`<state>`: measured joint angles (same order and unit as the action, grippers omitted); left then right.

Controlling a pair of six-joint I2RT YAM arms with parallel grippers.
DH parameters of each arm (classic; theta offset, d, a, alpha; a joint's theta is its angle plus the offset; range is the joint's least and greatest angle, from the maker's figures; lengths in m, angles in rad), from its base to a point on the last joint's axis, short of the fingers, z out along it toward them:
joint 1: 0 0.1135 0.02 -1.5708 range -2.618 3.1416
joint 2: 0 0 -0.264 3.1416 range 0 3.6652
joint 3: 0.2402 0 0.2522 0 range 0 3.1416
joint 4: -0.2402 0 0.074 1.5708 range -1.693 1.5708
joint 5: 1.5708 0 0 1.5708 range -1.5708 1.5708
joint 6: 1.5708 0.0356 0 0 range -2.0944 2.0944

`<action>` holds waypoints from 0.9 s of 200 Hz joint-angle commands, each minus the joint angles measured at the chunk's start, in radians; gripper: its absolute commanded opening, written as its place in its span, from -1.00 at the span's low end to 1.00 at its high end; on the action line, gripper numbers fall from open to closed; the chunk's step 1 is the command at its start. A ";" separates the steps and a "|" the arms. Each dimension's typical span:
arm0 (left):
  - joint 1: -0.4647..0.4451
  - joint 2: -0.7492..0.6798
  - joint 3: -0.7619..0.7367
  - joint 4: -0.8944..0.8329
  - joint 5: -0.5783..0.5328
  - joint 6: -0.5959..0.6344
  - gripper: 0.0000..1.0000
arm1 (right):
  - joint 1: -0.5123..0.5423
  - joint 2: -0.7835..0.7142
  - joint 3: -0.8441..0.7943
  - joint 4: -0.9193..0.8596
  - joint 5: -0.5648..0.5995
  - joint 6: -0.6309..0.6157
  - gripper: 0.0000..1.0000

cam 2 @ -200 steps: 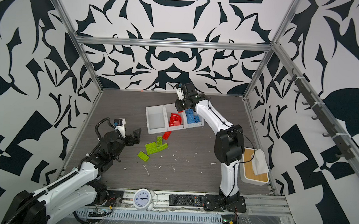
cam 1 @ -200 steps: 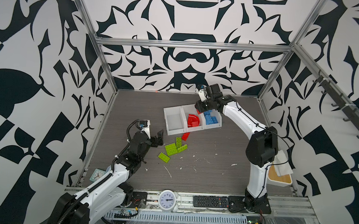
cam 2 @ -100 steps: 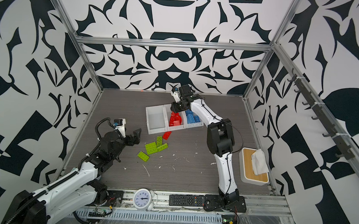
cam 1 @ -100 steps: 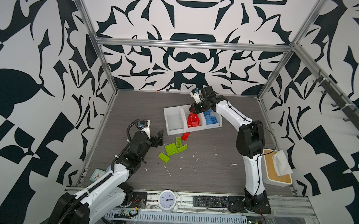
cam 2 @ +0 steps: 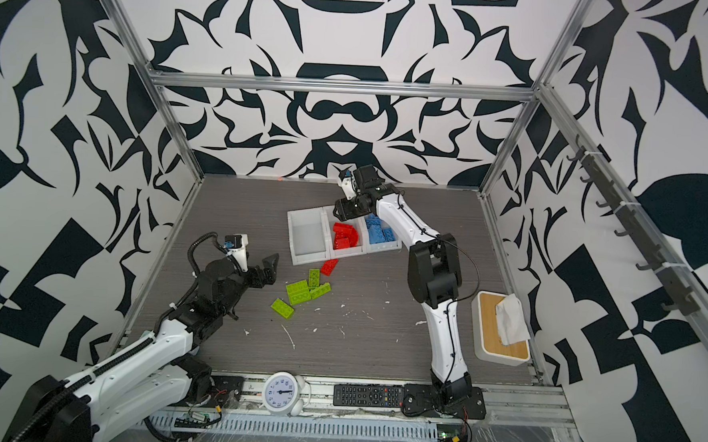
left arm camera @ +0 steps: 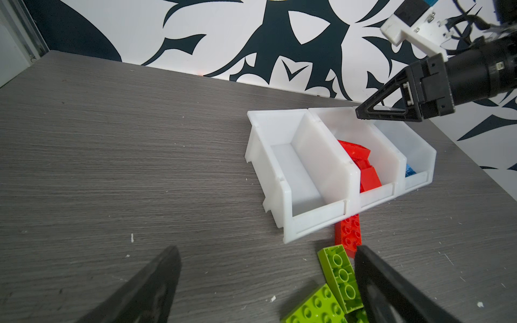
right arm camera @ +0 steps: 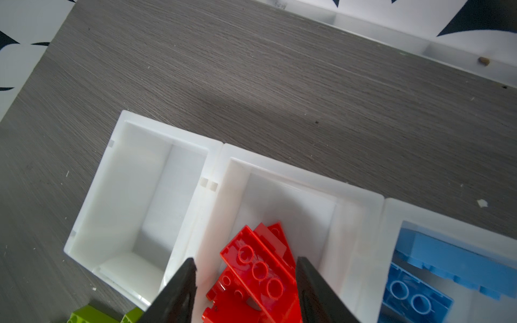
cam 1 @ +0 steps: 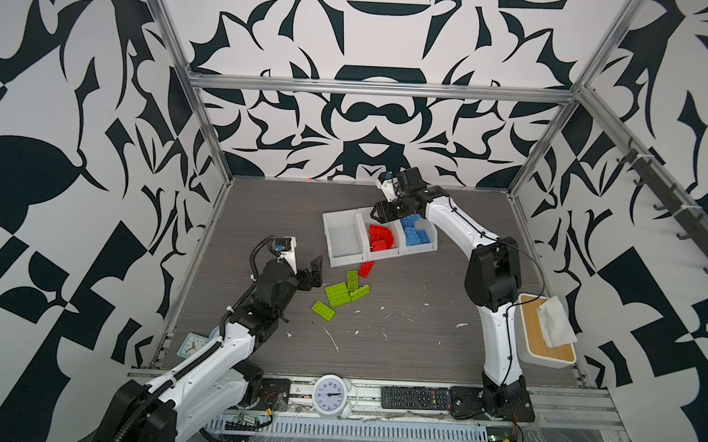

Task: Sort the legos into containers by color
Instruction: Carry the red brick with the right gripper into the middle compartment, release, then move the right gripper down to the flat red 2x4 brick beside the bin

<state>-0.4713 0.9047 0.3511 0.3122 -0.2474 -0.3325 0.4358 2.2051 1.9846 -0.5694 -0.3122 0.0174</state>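
The containers (cam 1: 344, 262), three joined white bins, stand at the back middle in both top views. The left bin (right arm camera: 134, 201) is empty, the middle one holds red legos (cam 1: 380, 238) (right arm camera: 260, 271), and the right one holds blue legos (cam 1: 414, 233) (right arm camera: 436, 274). My right gripper (cam 1: 379, 213) (right arm camera: 245, 263) hangs open over the middle bin, and a red brick lies loose below its jaws. Several lime green legos (cam 1: 340, 294) (left arm camera: 340, 274) and one red lego (cam 1: 365, 268) (left arm camera: 348, 232) lie on the table in front of the bins. My left gripper (cam 1: 314, 272) (left arm camera: 265, 250) stands wide open and empty just left of the green ones.
A white box with a wooden lid and a tissue (cam 1: 546, 336) sits at the right edge. A round white clock (cam 1: 330, 395) and a black remote (cam 1: 416, 398) lie along the front rail. A small teal clock (cam 1: 191, 343) is at the front left. White scraps dot the table.
My right gripper has moved down and slightly left over the middle bin, and its jaws have opened. The left arm has not moved.
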 commanded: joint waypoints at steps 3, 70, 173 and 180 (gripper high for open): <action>0.002 -0.004 -0.007 0.008 -0.011 0.002 0.99 | 0.018 -0.160 -0.093 0.028 0.019 0.020 0.22; 0.002 0.000 -0.008 0.011 -0.009 0.001 0.99 | 0.193 -0.508 -0.674 0.324 0.194 0.331 0.29; 0.002 -0.027 -0.012 0.002 -0.008 -0.004 0.99 | 0.292 -0.456 -0.825 0.440 0.295 0.455 0.29; 0.003 -0.029 -0.013 0.002 -0.011 -0.004 0.99 | 0.292 -0.445 -0.822 0.446 0.298 0.455 0.27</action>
<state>-0.4713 0.8963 0.3511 0.3103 -0.2466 -0.3328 0.7162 1.7294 1.1561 -0.1719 -0.0509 0.4492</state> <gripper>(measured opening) 0.994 0.648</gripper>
